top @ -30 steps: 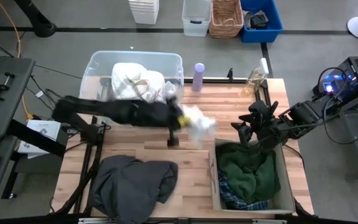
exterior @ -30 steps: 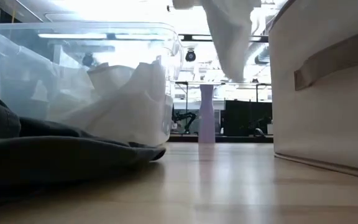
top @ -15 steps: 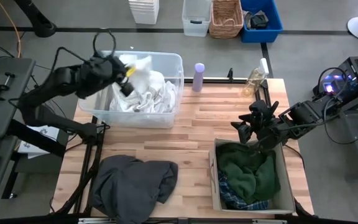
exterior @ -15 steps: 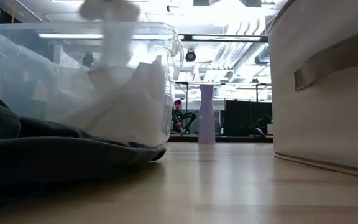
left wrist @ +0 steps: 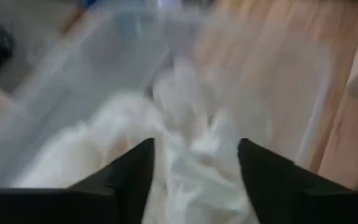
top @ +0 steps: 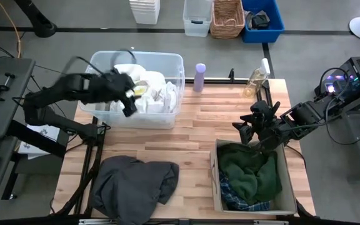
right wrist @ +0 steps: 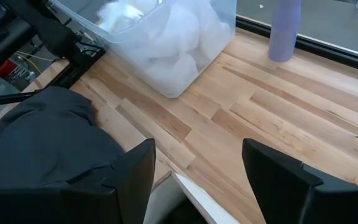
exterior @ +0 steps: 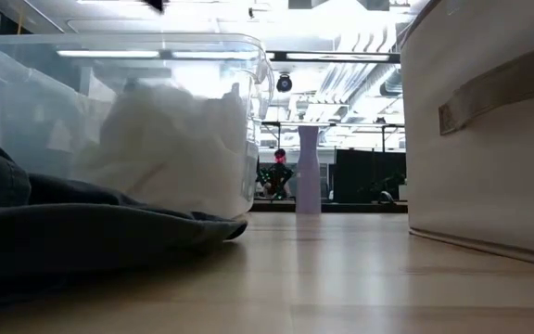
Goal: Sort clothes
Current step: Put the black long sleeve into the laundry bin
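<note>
My left gripper (top: 129, 101) hangs open over the clear plastic bin (top: 175, 61) at the table's far left. White and cream clothes (top: 150, 92) lie heaped in that bin; the left wrist view shows white cloth (left wrist: 194, 134) beyond the spread fingers. A dark grey garment (top: 133, 181) lies crumpled on the table's near left. A dark green garment (top: 250, 172) and a blue-and-white plaid shirt (top: 233, 192) lie in the beige box (top: 215, 181) at the near right. My right gripper (top: 250, 134) waits open above the box's far edge.
A lilac bottle (top: 200, 77) stands at the far edge beside the bin, and a clear bottle (top: 255, 81) stands to its right. Bare wood (top: 192, 137) lies between bin, box and grey garment. Baskets and crates (top: 227, 17) stand on the floor behind the table.
My left gripper has swung from the table's middle toward the far left, carrying a white garment over the clear bin, then come back a little toward the near edge. The garment that hung below it now lies in the bin with the other white clothes.
</note>
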